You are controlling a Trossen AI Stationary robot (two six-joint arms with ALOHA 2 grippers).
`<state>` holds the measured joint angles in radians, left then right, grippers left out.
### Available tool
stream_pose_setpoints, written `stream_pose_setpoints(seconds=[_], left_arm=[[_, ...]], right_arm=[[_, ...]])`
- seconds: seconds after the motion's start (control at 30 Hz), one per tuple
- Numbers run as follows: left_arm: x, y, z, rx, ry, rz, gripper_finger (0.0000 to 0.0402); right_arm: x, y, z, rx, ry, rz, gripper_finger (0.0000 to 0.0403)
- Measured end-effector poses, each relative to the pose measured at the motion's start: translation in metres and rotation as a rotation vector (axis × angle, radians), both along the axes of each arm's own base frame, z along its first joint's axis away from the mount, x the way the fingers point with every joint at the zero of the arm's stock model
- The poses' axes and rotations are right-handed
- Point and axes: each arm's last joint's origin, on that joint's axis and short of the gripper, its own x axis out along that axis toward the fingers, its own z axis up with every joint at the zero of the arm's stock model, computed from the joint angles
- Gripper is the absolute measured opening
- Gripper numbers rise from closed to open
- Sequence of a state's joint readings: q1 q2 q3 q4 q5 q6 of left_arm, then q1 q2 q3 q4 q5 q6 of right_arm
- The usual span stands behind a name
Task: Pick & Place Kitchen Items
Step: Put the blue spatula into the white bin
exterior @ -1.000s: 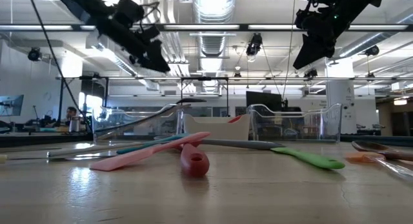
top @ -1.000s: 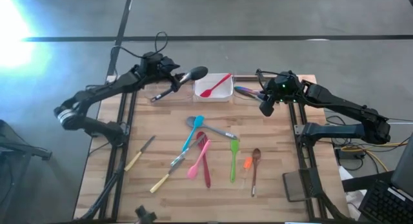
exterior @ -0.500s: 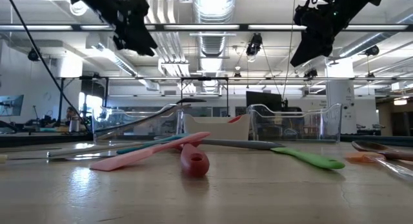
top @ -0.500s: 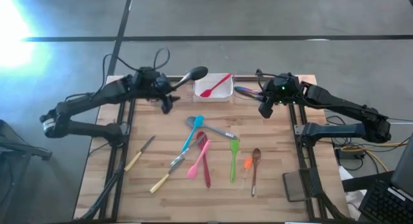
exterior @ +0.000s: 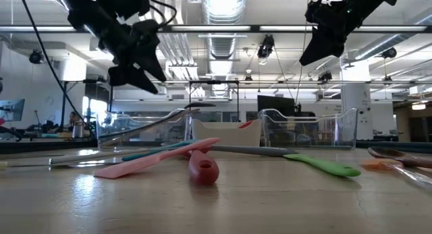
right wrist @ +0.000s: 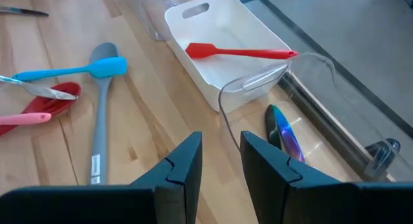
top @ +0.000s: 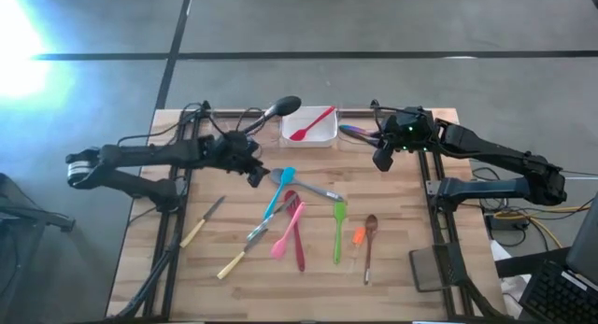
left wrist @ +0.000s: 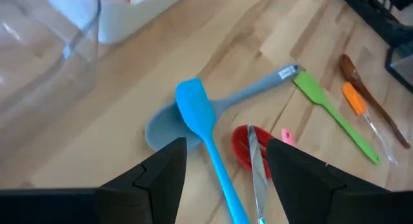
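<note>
Your left claw (left wrist: 222,161) hangs open and empty over the blue spatula (left wrist: 205,140) mid-surface, a light, slick, bendy tool best pinched at its stiff handle, while your right claw (right wrist: 219,161), part-open and empty, waits near the white tray (right wrist: 258,72) at the far edge.

Left gripper (top: 254,171): above the tabletop (top: 402,221), at 9 o'clock of the blue spatula (top: 277,191).
Right gripper (top: 381,159): at 3 o'clock of the white tray (top: 322,138).
Red spatula (top: 310,124): inside the white tray.
Black ladle (top: 271,112): at 9 o'clock of the tray.
Green spatula (top: 338,231): between pink spatula (top: 288,230) and wooden spoon (top: 369,245).
</note>
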<state>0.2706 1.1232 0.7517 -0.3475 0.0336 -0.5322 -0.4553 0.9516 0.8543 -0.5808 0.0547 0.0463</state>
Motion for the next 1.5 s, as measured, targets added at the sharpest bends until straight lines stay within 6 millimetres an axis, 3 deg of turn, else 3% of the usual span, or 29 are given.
stream_pose_setpoints(seconds=[0.4, 1.13, 1.5], left_arm=[[0.02, -0.003, -0.054, -0.18, 0.137, 0.048, 0.0218], [0.054, 0.003, -0.1, -0.229, 0.138, 0.01, 0.0218], [0.061, 0.003, -0.107, -0.247, 0.107, 0.002, 0.0218]], right_arm=[[0.0, 0.0, 0.0, -0.008, 0.006, 0.008, 0.0098], [0.0, 0.0, 0.0, -0.013, 0.013, 0.015, 0.0098], [0.0, 0.0, 0.0, -0.013, 0.014, 0.015, 0.0098]])
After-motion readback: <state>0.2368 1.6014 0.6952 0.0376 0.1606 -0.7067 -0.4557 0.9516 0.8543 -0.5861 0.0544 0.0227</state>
